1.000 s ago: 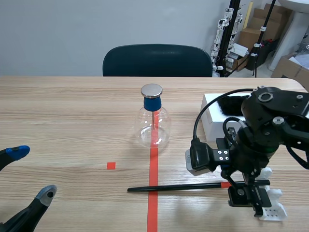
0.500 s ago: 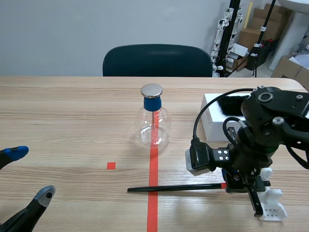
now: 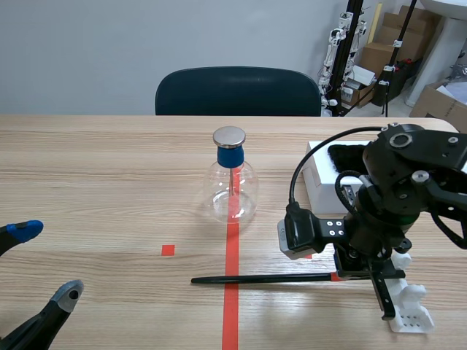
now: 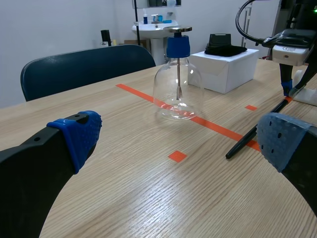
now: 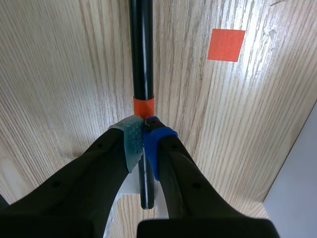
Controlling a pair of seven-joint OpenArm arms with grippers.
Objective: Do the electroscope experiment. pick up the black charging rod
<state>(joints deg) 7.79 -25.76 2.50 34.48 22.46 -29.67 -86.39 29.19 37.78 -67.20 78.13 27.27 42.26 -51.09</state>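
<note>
I am getting the black charging rod off the table with my right gripper.
The rod is lying low across the table, and my right gripper is shut against it just beside its orange band, near one end. I think I should be lifting slowly and keeping it flat, because the long free end could swing toward the glass flask. My left gripper is waiting with its fingers wide apart. The white box is carrying a black fuzzy cloth on top. The glass flask is holding a thin stick under its blue cap.
</note>
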